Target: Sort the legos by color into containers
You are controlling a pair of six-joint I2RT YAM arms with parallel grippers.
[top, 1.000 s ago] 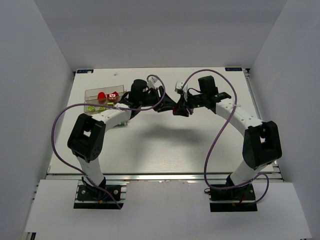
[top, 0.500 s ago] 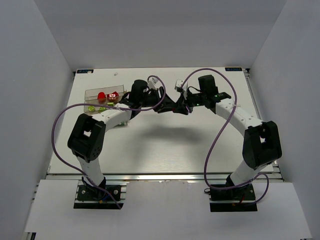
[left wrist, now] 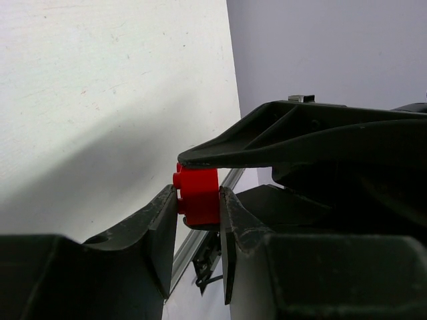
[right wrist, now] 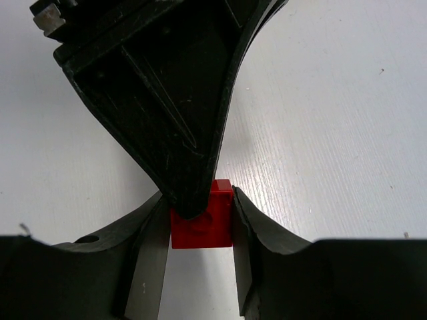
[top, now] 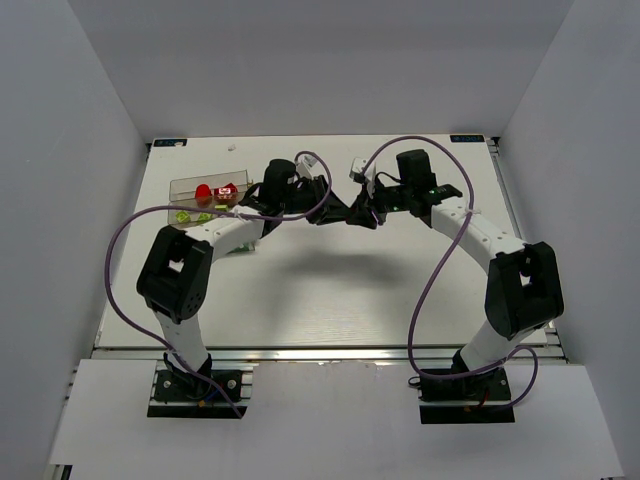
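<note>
- Tray (top: 185, 183): clear, far left of the worktop (top: 330, 290). Red pieces (top: 215, 190) lie in its far part and lime pieces (top: 190, 216) in its near part.
- Left end effector (left wrist: 198, 203): at mid-worktop, raised, well right of the tray. Its jaws are closed on the sides of a red brick (left wrist: 199, 190).
- Red brick: off the surface and pinched by both arms at once, with nothing under it.
- Right end effector (right wrist: 200, 233): meets the left one tip to tip. Its jaws are closed on the same brick, across the other pair of faces.
- Risk, double hold: if either arm pulls away before the other lets go, the brick could twist, snap loose and fall.
- Risk, shallow purchase: the fingers hold the brick near their tips, so a small slip could drop it.
- Risk, sorting: the brick belongs with the red pieces, and a release over the lime pieces would mix the colours.
</note>
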